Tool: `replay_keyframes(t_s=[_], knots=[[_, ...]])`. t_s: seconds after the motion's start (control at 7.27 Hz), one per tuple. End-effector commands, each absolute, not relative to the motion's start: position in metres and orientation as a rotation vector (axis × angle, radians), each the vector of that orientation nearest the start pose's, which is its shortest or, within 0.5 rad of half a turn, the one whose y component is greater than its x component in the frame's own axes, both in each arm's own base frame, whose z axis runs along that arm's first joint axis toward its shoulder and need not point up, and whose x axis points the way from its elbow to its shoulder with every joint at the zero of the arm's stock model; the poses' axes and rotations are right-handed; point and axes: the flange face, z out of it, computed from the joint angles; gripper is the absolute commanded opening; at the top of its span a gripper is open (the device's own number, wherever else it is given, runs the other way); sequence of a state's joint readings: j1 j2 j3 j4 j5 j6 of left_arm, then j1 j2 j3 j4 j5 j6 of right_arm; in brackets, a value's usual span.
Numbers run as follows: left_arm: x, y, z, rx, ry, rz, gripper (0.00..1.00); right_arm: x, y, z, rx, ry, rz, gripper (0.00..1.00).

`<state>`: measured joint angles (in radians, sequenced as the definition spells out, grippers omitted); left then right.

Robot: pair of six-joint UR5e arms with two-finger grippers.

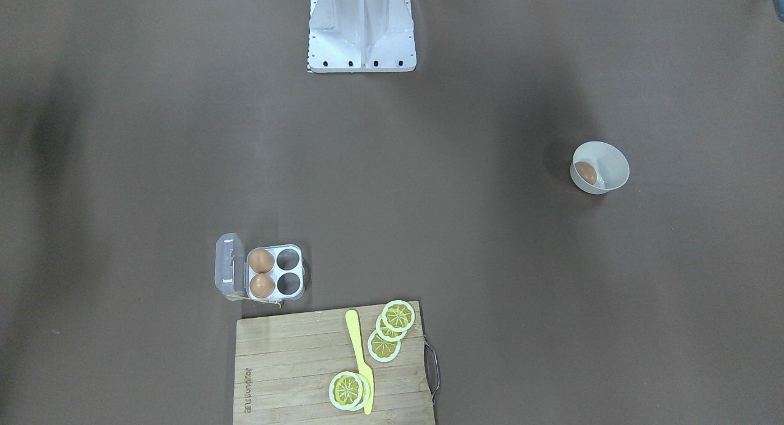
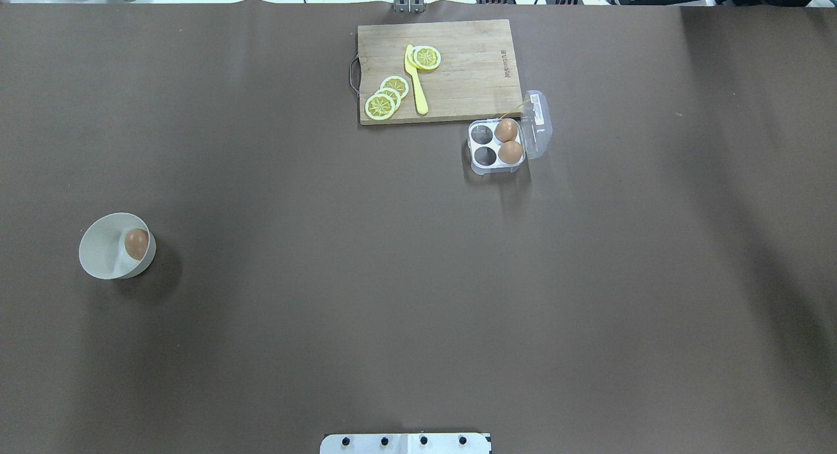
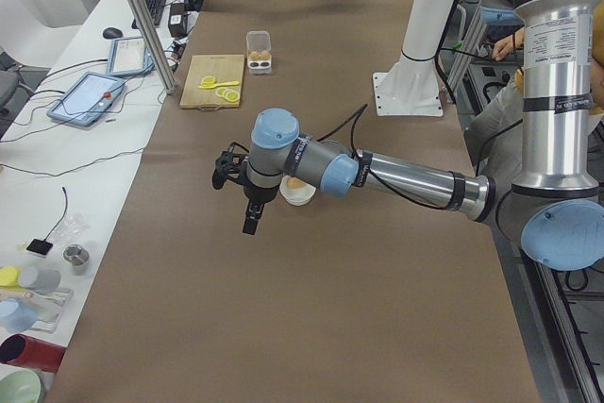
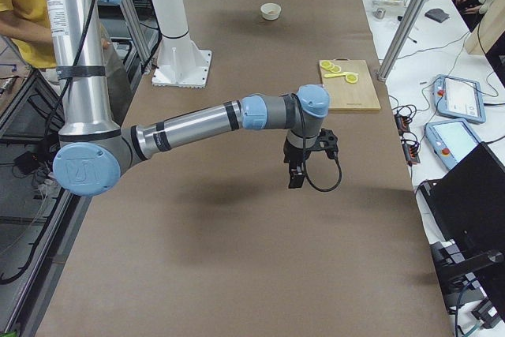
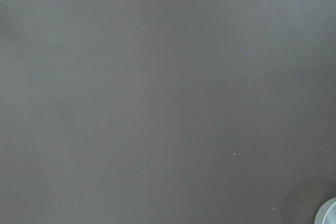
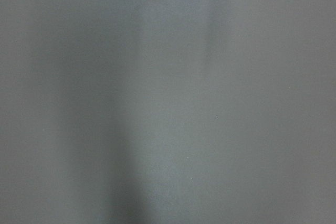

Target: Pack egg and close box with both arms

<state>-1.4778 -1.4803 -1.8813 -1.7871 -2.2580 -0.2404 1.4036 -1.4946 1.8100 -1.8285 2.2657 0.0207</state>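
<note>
The egg (image 1: 585,172) lies in a white bowl (image 1: 614,168), also seen in the overhead view (image 2: 136,243). The clear box (image 1: 295,272) stands open with its lid (image 1: 226,263) folded back. It holds two brown eggs (image 1: 261,261) in the cells by the hinge, and two cells are empty. In the exterior left view my left gripper (image 3: 251,222) hangs above the table just beside the bowl (image 3: 300,195). In the exterior right view my right gripper (image 4: 297,177) hangs over bare table, short of the cutting board. Both are open. Neither shows in the overhead or front views.
A wooden cutting board (image 2: 471,81) with lemon slices (image 2: 382,104) and a yellow knife (image 2: 416,81) lies next to the box (image 2: 495,163). The white base (image 1: 361,33) stands at the robot's edge. The left wrist view shows brown table and a bowl rim (image 5: 328,214).
</note>
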Motion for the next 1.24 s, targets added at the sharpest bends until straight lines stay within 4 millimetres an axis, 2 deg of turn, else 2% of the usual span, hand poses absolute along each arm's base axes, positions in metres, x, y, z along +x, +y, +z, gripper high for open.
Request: replay_keyframes(t_s=[0.0, 0.69, 0.83, 1.1], knots=[[-0.028, -0.471, 0.523, 0.309, 0.738, 0.007, 0.98, -0.016, -0.514, 0.533, -0.007, -0.699, -0.161, 1.00], [-0.024, -0.474, 0.516, 0.327, 0.752, -0.021, 0.97, -0.016, -0.513, 0.529, 0.003, -0.697, -0.166, 1.00], [-0.017, -0.482, 0.502, 0.319, 0.790, -0.047, 0.97, -0.016, -0.514, 0.528, 0.005, -0.697, -0.164, 1.00], [0.020, -0.493, 0.485, 0.294, 0.815, -0.029, 0.97, -0.016, -0.512, 0.528, 0.003, -0.699, -0.165, 1.00]])
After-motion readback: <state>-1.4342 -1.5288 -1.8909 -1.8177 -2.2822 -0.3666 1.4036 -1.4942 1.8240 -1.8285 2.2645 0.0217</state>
